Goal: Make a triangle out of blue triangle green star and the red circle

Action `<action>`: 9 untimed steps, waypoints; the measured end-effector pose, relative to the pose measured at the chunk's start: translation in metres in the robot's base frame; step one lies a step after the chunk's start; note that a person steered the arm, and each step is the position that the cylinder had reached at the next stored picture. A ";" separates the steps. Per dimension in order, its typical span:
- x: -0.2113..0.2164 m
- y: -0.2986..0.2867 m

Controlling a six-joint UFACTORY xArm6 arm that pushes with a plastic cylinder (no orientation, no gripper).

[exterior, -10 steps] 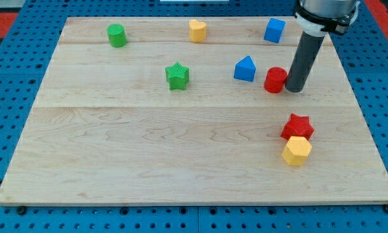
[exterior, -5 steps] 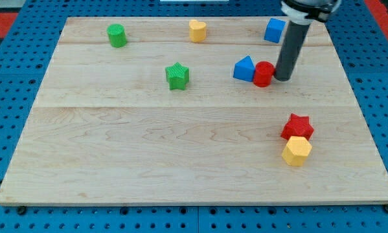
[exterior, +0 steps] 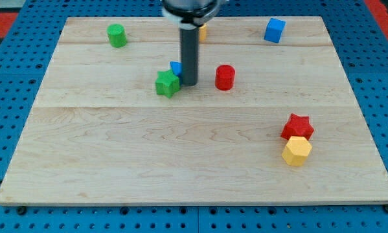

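Note:
The green star point(exterior: 167, 83) lies on the wooden board point(exterior: 194, 155), left of centre in its upper half. The blue triangle point(exterior: 175, 67) sits right behind it, touching its upper right, mostly hidden by my rod. My tip point(exterior: 189, 83) rests on the board just right of the green star and against the blue triangle. The red circle point(exterior: 225, 77) stands a short way to the right of my tip, apart from it.
A green cylinder point(exterior: 116, 35) is at the top left, a yellow block point(exterior: 201, 29) partly hidden behind my rod at top centre, a blue cube point(exterior: 274, 30) at top right. A red star point(exterior: 297, 125) touches a yellow hexagon point(exterior: 296, 151) at the lower right.
My tip has swept left across the board. The red circle and blue triangle moved left; the triangle now touches the green star, which shifted slightly left and down.

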State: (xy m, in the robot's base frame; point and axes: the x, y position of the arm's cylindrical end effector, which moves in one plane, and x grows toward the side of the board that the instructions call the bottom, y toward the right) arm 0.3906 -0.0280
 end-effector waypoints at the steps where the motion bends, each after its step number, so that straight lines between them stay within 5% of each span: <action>1: 0.016 -0.044; 3: 0.003 0.037; 4: -0.045 0.038; 5: -0.058 0.011; 8: 0.017 -0.148; 9: 0.024 -0.117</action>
State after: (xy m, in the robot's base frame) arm 0.4150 -0.1451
